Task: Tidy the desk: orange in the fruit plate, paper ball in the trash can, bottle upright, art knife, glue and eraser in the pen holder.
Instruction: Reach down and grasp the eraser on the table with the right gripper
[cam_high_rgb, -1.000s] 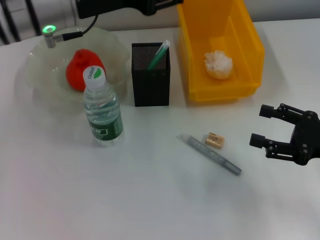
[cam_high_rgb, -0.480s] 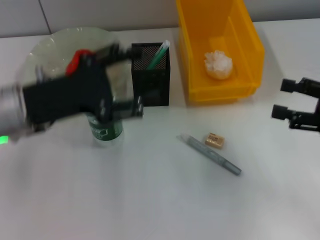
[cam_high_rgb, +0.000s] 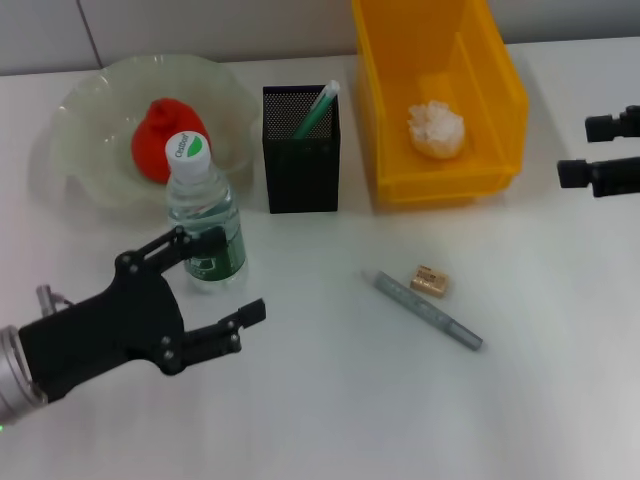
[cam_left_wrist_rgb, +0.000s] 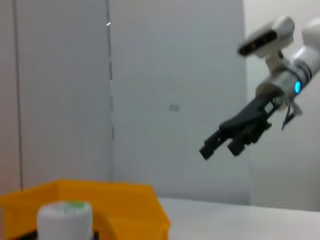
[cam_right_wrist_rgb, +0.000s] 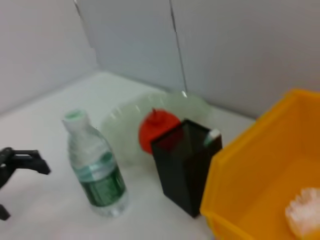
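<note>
Left hand (cam_high_rgb: 228, 276) beside upright bottle (cam_high_rgb: 204, 220)

Red-orange orange (cam_high_rgb: 160, 138), pale-green fruit plate (cam_high_rgb: 90, 110), yellow trash can (cam_high_rgb: 500, 95), black mesh pen holder (cam_high_rgb: 300, 165), green-labelled bottle (cam_high_rgb: 205, 225)

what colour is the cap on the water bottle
White with a green patch on top; the bottle cap shows best in the head view.
</note>
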